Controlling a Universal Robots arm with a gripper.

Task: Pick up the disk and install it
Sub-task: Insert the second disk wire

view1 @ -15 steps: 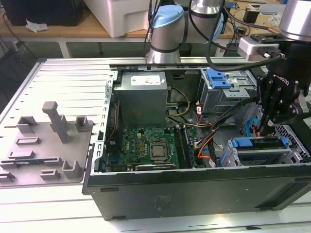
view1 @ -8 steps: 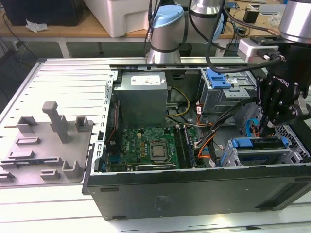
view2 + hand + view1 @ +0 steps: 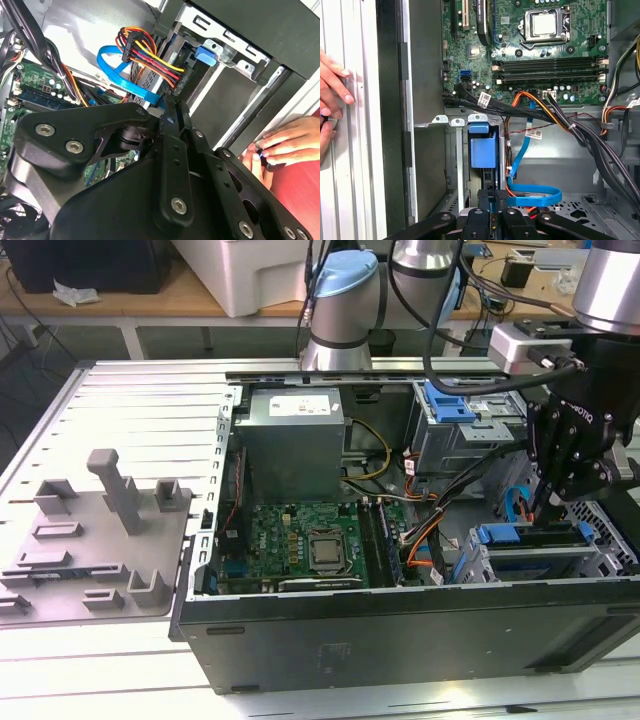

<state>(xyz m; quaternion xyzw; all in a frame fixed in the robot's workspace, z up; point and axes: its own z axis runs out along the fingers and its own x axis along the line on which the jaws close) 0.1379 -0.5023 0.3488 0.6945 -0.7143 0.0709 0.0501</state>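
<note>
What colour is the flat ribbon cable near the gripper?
Blue flat cable, clearest in the first wrist view.

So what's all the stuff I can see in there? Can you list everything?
computer case: one, black, lying open on the table
motherboard: one, green, on the case floor
power supply box: one, grey, at the back of the case
drive cage: one, grey with a blue latch, at the exterior view's right front corner
flat data cable: one, blue, looped beside the drive cage
wire bundle: one, red, yellow, orange and black, plugged in next to the blue cable
grey fixture: one, on the table at the exterior view's left
person's hands: two, resting outside the case wall
gripper: one, black, lowered over the drive cage; whether it holds the disk cannot be told
</note>
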